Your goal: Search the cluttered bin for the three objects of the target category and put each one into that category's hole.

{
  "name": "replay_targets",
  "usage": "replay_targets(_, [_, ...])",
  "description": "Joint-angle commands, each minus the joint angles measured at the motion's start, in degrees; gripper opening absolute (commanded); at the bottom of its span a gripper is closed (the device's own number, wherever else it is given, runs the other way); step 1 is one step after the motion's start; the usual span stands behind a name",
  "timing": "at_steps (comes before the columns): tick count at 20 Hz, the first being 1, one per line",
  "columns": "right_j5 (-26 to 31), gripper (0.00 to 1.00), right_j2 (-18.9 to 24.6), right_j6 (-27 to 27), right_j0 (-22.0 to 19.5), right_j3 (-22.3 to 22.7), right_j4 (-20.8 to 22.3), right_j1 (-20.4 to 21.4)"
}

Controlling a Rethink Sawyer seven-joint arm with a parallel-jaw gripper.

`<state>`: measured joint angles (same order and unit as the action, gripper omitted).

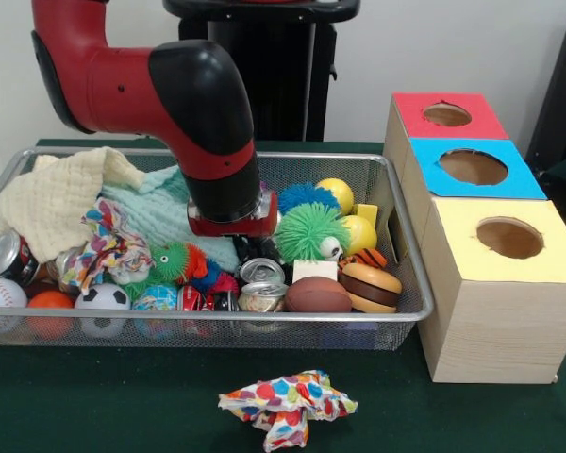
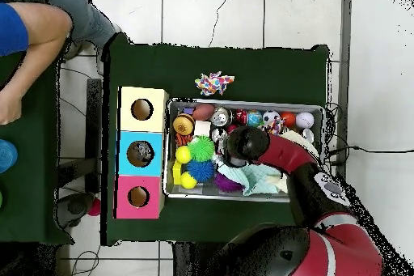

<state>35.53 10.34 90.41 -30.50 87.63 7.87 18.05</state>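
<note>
The wire mesh bin (image 1: 410,283) is full of toys, cloths and cans; it also shows in the overhead view (image 2: 242,104). My gripper (image 1: 238,236) is low in the middle of the bin, beside a teal cloth (image 1: 160,215) and a green spiky ball (image 1: 308,231). Its tip is hidden among the clutter, and I cannot tell whether it holds anything. In the overhead view the gripper (image 2: 237,153) is under the arm. The blue-topped box's hole (image 1: 473,167) stands right of the bin, between the red-topped and yellow-topped boxes, and shows from overhead (image 2: 140,154).
The bin holds a cream cloth (image 1: 57,198), a patterned cloth (image 1: 108,241), cans (image 1: 262,283), a toy football (image 1: 318,294), a toy burger (image 1: 370,287) and balls. Another patterned cloth (image 1: 288,406) lies on the table in front. A person (image 2: 32,30) sits at the overhead view's top left.
</note>
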Motion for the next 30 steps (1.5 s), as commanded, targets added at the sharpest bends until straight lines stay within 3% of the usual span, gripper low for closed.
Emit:
replay_targets(1, [7.77,0.00,0.38,-3.57,-1.25,3.78,4.78,-4.93])
replay_targets(6, [15.00,0.00,4.21,-3.43,-4.83,7.52,-0.17,-0.40])
replay_targets(14, [24.18,0.00,9.62,-5.34,-8.70,10.73,-2.44,3.75])
replay_targets(24, [23.49,0.00,12.02,-4.18,-11.29,13.07,-1.56,5.54])
replay_targets(30, [21.70,0.00,11.80,-3.62,-10.76,9.72,-0.30,2.56])
